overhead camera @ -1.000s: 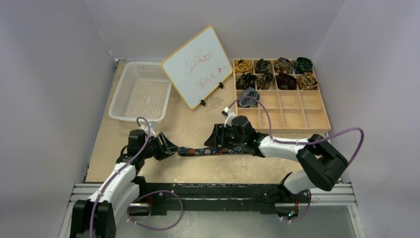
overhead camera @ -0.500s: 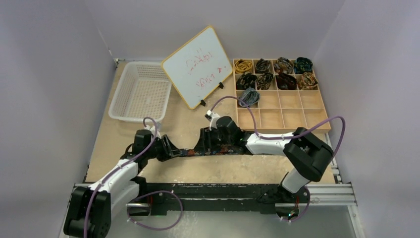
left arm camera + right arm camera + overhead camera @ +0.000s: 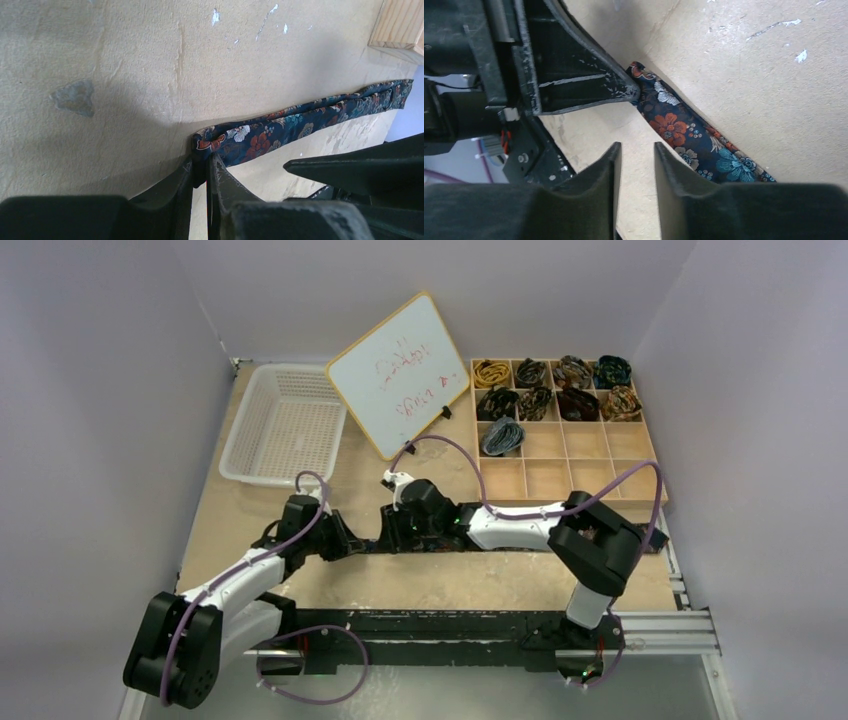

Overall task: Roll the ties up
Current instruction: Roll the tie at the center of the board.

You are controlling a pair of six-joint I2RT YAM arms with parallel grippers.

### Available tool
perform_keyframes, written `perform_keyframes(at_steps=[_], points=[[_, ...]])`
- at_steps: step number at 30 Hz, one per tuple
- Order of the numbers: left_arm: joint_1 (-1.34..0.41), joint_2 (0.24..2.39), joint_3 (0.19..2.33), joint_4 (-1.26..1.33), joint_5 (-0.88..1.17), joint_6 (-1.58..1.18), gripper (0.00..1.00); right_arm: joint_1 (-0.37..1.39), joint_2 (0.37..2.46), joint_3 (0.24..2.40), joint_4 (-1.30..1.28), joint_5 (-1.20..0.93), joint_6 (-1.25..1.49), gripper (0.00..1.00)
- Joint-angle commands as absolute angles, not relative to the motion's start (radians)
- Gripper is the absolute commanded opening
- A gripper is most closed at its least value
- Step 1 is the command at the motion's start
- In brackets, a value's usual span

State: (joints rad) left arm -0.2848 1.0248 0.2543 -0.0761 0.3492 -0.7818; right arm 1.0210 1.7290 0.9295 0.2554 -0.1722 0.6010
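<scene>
left wrist: left tool [image 3: 200, 161] pinches the tie [image 3: 280, 135] by its tip, right tool [image 3: 637, 147] narrowly spread, empty; so shallow a pinch could slip once rolling tugs it.

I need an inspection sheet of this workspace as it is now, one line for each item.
Surface: wooden table, worn, with white flecks.
Job's things: floral tie flat on the table; nine rolled ties in the wooden tray.
Clutter: white basket; whiteboard with red writing, unreadable.
Grippers: left gripper, jaws shut on the tie's end; right gripper, jaws slightly apart, nothing between them, beside the tie.
Cables: purple cables loop over both arms.
Surroundings: plain pale walls; metal rail at the near edge.
</scene>
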Motion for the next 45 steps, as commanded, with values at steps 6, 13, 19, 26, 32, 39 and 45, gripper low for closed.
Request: perform_keyframes(at_steps=[6,13,19,26,32,39,45], points=[[-0.293,1.027,0.282,-0.098,0.289,-0.785,0.11,1.045,1.859,1.083,0.091,-0.002,0.587,0.18],[-0.293,1.020,0.284,-0.120,0.273,-0.797,0.17,1.061,1.928,1.111,0.003,0.136,0.608,0.08],[-0.293,0.982,0.289,-0.150,0.252,-0.824,0.36,1.062,1.915,1.103,0.003,0.137,0.601,0.09],[-0.293,0.992,0.283,-0.136,0.270,-0.839,0.43,1.062,1.907,1.082,0.026,0.049,0.586,0.11],[-0.293,1.013,0.264,-0.112,0.291,-0.851,0.42,1.061,1.888,1.038,0.064,0.002,0.630,0.12],[-0.293,1.001,0.237,-0.092,0.291,-0.889,0.39,1.060,1.860,1.019,0.089,0.002,0.659,0.13],[-0.293,0.909,0.230,-0.176,0.290,-0.918,0.42,1.059,1.878,1.037,0.060,0.020,0.695,0.14]])
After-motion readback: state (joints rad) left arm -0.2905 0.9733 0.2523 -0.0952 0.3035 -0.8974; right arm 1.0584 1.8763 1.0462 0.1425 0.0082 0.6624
